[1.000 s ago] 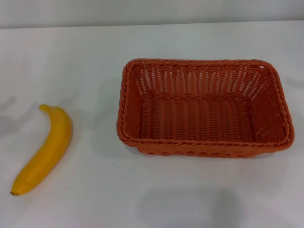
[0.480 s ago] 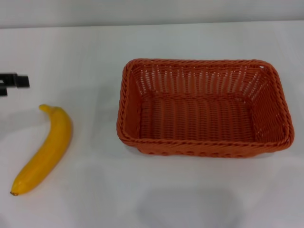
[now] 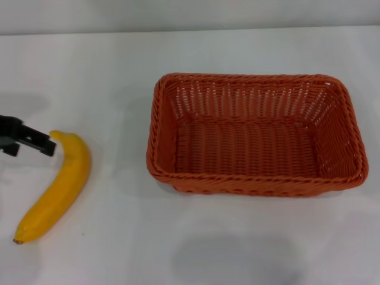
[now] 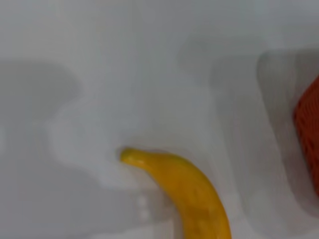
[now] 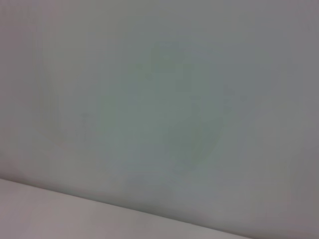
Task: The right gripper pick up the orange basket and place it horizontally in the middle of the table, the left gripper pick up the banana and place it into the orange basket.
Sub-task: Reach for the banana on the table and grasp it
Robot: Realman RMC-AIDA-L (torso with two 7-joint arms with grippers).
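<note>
The orange basket [image 3: 255, 133] lies lengthwise on the white table [image 3: 107, 65], right of centre, with nothing inside it. The yellow banana [image 3: 58, 187] lies on the table at the left, its stem end toward the back and its dark tip toward the front. My left gripper [image 3: 35, 141] reaches in from the left edge, its black tip just beside the banana's stem end. In the left wrist view the banana [image 4: 192, 194] fills the lower middle, with a sliver of the orange basket [image 4: 309, 129] at the edge. The right gripper is out of view.
The tabletop's far edge meets a pale wall [image 3: 190, 12] at the back. The right wrist view shows only a plain pale surface [image 5: 159, 99]. Bare table lies between the banana and the basket and in front of the basket.
My left gripper came into view from the left, then dropped forward and slightly right toward the banana's stem end. The banana and the basket have not moved.
</note>
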